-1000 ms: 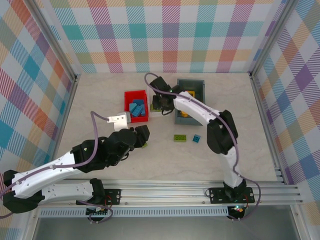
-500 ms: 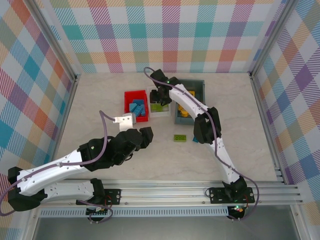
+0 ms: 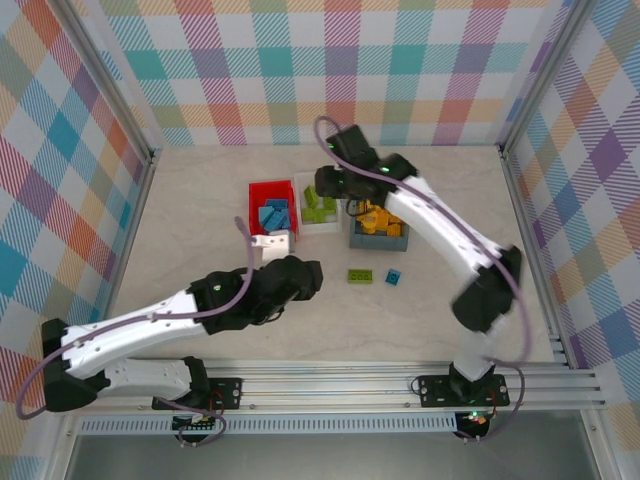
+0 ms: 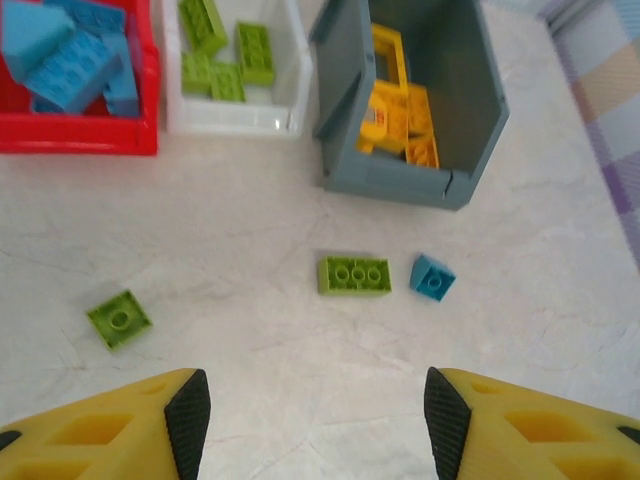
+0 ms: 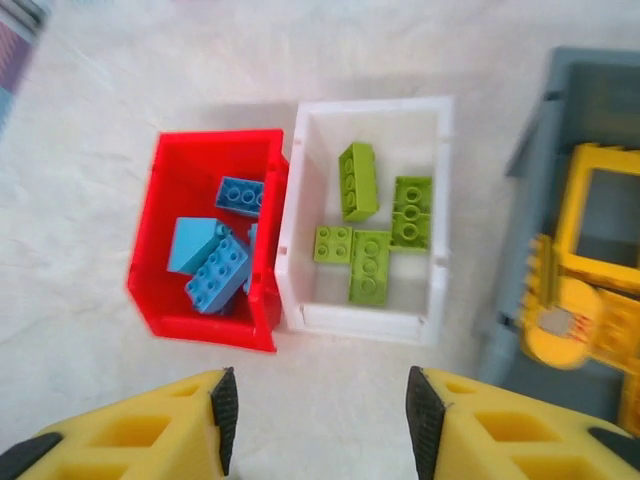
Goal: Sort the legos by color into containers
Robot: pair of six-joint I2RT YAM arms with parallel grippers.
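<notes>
Because a lime brick (image 4: 354, 275) lies unsorted, the left claw (image 4: 315, 410) hovers wide above it; the right claw (image 5: 322, 405) gapes empty.

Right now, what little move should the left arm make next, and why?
Probably lower the left gripper onto the long green brick: its jaws stand open and empty, the brick lies loose on the table ahead, and the white bin holds the greens.

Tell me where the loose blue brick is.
In the top view the blue brick lies right of a lime brick, just in front of the grey bin.
</notes>
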